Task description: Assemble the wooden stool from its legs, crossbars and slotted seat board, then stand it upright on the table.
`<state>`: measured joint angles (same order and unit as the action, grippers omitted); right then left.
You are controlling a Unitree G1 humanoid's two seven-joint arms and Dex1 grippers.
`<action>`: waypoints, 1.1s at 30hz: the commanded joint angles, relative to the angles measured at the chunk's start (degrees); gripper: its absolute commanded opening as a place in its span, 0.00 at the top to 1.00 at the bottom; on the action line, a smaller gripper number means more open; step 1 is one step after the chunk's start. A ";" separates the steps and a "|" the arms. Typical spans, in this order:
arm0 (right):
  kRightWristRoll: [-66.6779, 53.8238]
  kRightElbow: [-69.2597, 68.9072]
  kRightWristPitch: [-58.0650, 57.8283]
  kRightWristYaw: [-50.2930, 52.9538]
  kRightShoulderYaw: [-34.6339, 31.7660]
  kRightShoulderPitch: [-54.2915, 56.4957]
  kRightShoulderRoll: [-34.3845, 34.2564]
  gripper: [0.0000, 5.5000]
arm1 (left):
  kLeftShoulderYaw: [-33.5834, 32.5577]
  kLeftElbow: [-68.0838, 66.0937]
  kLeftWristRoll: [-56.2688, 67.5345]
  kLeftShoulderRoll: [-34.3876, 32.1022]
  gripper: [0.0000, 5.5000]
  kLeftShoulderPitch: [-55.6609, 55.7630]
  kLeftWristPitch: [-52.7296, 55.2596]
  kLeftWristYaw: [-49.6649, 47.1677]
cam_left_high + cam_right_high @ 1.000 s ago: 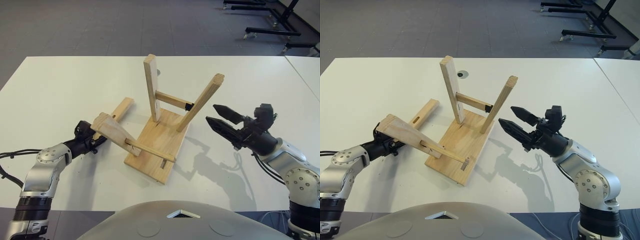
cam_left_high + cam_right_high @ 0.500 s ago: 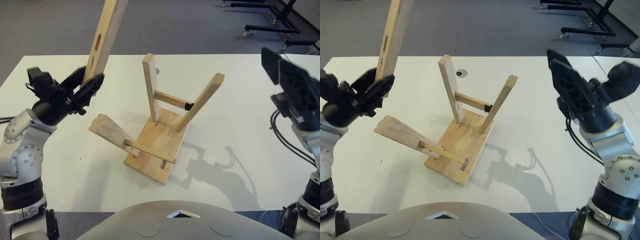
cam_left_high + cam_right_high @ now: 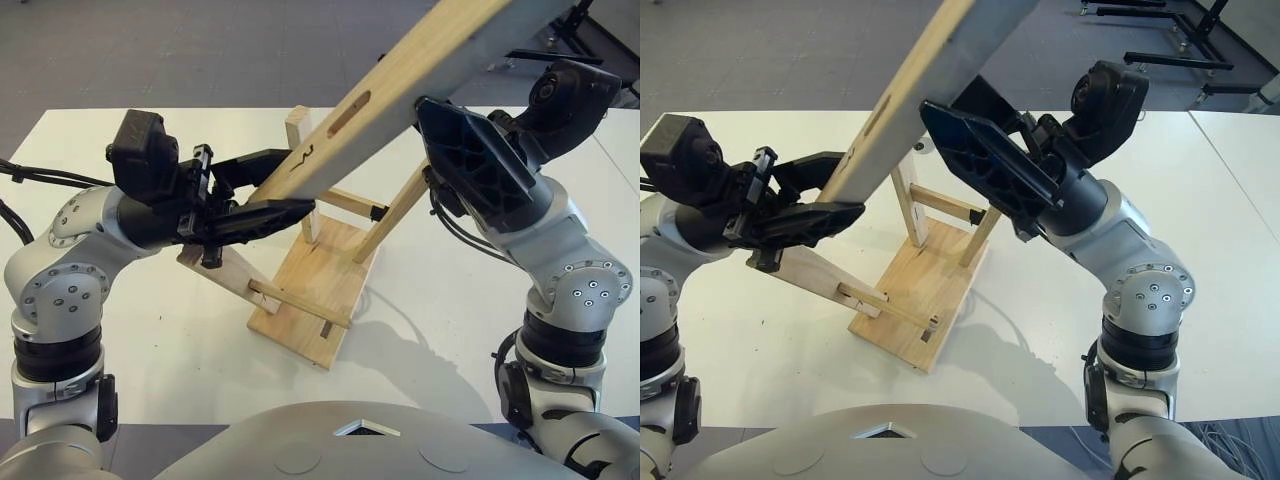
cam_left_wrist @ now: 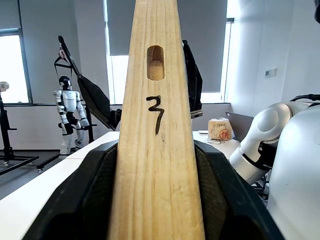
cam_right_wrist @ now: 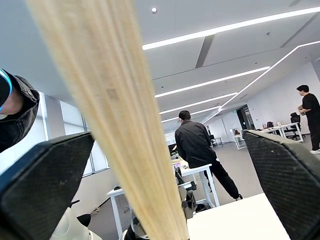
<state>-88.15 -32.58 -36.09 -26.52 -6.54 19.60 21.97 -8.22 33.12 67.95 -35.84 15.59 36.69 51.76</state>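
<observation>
My left gripper (image 3: 300, 182) is shut on a loose wooden leg (image 3: 380, 95) with a slot and a hand-drawn mark. It holds the leg in the air, slanting up to the right over the stool parts. My right gripper (image 3: 432, 85) is open, its wide pads (image 5: 285, 180) on either side of the leg's upper part (image 5: 125, 125) with gaps showing. The seat board (image 3: 320, 290) lies flat on the table. Two legs (image 3: 303, 170) (image 3: 395, 215) stand on it, joined by a crossbar (image 3: 345, 202). A third leg (image 3: 225, 270) leans low at its left with a thin crossbar (image 3: 300, 303).
The white table (image 3: 120, 340) has bare room to the left, front and right of the seat board. A second table (image 3: 1240, 130) adjoins at the right. Black wheeled frames (image 3: 1180, 50) stand on the floor far behind.
The left gripper lifted the loose leg off the table and swung it over the seat board, tilting right. The right gripper rose from the table and came around the leg's upper part.
</observation>
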 commanded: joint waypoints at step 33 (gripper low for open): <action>5.13 -2.95 2.99 -1.75 2.38 1.28 -4.78 0.61 | 6.34 -4.95 -8.59 -1.80 0.63 -1.97 -1.16 4.82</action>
<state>-82.37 -35.40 -34.66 -28.01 -3.78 19.60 17.78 -4.63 29.87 63.78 -37.08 15.54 34.48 55.95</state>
